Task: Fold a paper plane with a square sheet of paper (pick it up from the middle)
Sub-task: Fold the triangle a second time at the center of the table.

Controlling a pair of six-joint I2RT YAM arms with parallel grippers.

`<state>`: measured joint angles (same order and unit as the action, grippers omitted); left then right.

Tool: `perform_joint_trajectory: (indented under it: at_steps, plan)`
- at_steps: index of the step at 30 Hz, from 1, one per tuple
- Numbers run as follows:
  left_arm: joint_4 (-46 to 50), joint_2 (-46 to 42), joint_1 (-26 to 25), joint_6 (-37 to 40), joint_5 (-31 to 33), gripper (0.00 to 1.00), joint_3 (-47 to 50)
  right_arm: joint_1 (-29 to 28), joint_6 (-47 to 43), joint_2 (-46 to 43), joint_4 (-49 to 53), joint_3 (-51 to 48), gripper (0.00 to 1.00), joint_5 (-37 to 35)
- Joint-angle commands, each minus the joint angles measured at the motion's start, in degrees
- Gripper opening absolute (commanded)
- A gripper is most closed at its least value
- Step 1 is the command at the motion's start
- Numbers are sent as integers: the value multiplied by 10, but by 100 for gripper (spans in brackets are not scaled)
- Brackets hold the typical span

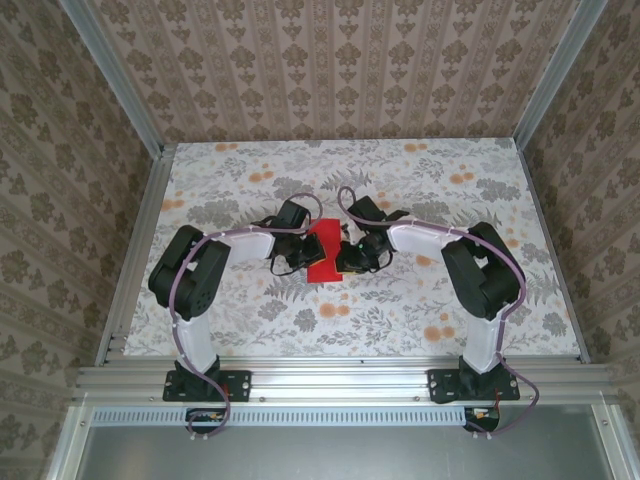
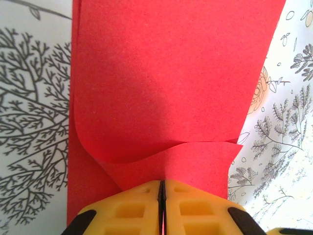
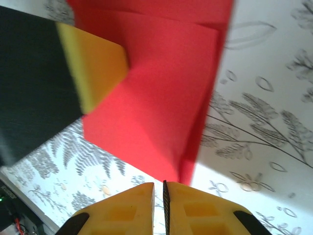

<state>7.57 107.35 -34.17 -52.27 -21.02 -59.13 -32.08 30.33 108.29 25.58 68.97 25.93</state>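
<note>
In the middle of the flowery table [image 1: 430, 310], between the two arms, is the square sheet of paper [image 1: 324, 250]. It is red and folded over. The left gripper [image 2: 162, 196] is squeezed tight on one edge. The right gripper [image 3: 164, 196] is at the other edge, not pinching it yet, its fingers nearly touching.

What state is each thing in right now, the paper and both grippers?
Red paper sheet: folded into overlapping layers, top flap bowed, not flat.
Left gripper: shut on the sheet's near edge.
Right gripper: slightly open, at the sheet's corner; not gripping it yet.
</note>
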Motion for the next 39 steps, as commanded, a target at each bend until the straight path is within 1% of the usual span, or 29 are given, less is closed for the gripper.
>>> perform_joint_trajectory:
  at_steps: [1, 8, 14, 24, 29, 34, 39]
  plan:
    - [44, 32, 3, -3, 25, 12, 2, -14, -2, 25, 3, 36, 15, 2]
    - [44, 30, 3, -4, 25, 11, 4, -19, -5, 64, 16, 49, 14, 5]
    - [40, 27, 3, -9, 31, 12, 7, -16, -16, 67, 38, 19, 13, 2]
    - [19, 21, 14, -5, 30, 12, 7, 9, -20, 38, 31, -61, 13, 21]
    - [20, 24, 17, 0, 28, 12, 3, 20, -14, 31, 14, -92, 12, 47]
    - [14, 28, 17, 2, 21, 12, 6, 32, -14, -8, 5, -100, 12, 54]
    - [13, 28, 16, 2, 18, 12, 7, 32, -5, -41, -25, -72, 13, 67]
